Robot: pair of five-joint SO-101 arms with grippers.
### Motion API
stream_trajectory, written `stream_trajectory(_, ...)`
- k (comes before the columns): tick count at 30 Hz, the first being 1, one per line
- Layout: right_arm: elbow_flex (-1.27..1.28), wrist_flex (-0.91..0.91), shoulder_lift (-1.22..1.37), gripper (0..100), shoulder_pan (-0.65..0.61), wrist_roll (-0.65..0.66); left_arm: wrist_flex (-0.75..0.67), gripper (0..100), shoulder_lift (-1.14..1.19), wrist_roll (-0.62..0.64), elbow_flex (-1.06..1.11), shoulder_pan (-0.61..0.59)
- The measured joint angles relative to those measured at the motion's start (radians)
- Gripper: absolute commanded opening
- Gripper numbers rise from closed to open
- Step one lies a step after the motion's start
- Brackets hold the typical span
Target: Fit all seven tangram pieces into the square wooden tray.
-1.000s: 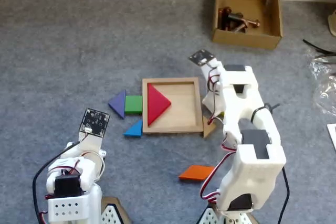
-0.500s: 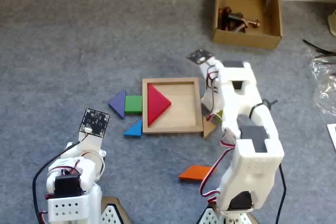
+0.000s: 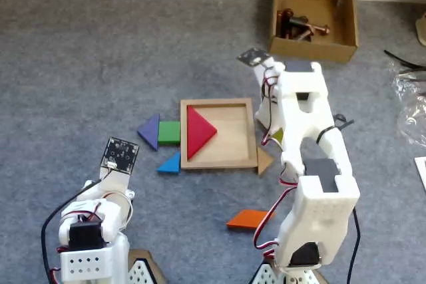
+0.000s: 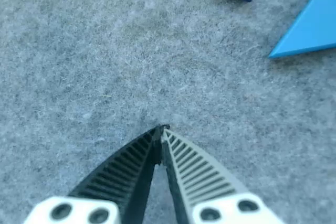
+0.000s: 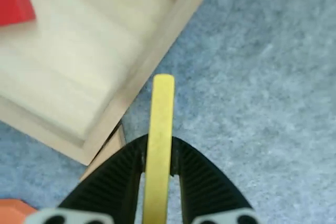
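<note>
The square wooden tray (image 3: 251,134) lies mid-table with a red triangle (image 3: 198,132) inside it. My right gripper (image 3: 274,139) hovers just past the tray's right rim, shut on a yellow piece (image 5: 160,124) held edge-on above the carpet. A tan triangle (image 3: 264,161) lies at the tray's near right corner, and an orange parallelogram (image 3: 248,219) lies nearer the arm bases. Left of the tray sit a purple triangle (image 3: 150,131), a green square (image 3: 169,132) and a blue triangle (image 3: 171,163). My left gripper (image 4: 160,130) is shut with nothing in it, over bare carpet short of the blue triangle (image 4: 310,22).
A cardboard box (image 3: 343,48) with metal parts stands at the back right. Clear plastic wrapping (image 3: 413,108) and cables lie at the right edge. Grey carpet covers the table, with open room at the back left.
The right arm has swung a little toward the back of the table with the yellow piece, uncovering more of the tan triangle. The left arm has not moved.
</note>
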Motion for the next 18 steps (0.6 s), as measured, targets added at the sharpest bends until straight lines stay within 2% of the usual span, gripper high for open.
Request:
stream_trajectory(10, -0.005, 0.003, 0.000, 0.5, -0.187, -0.012, 0.000, 1, 0.000, 0.000, 0.000, 0.000)
stream_trajectory(18, -0.005, -0.117, 0.000, 0.5, -0.218, -0.012, 0.000, 1, 0.000, 0.000, 0.000, 0.000)
